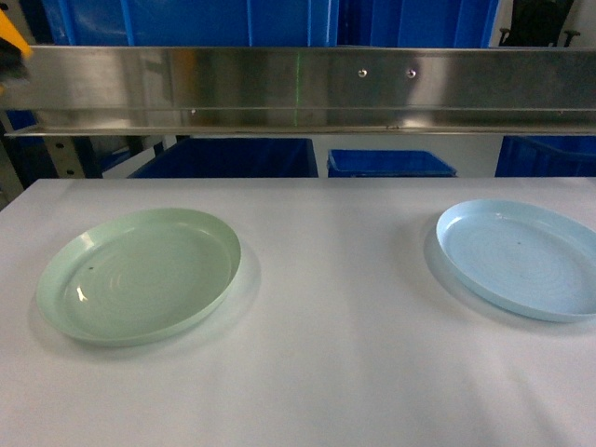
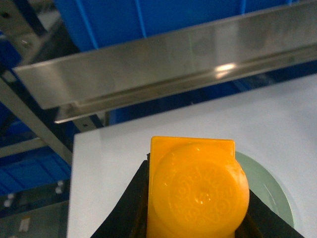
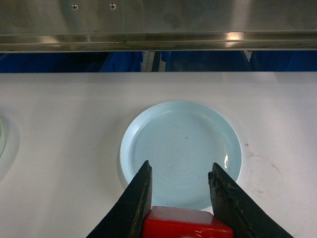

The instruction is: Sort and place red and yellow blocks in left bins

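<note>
Left tool (image 2: 198, 228) gripping yellow block (image 2: 197, 188), right tool (image 3: 181, 198) gripping red block (image 3: 187, 222)

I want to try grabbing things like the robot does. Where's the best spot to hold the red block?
Probably by its two flat side walls, the way the right gripper holds the red block now: one finger on each side, coming from behind. Flat, straight walls give the fingers an even surface; the glossy top would likely slip.
</note>
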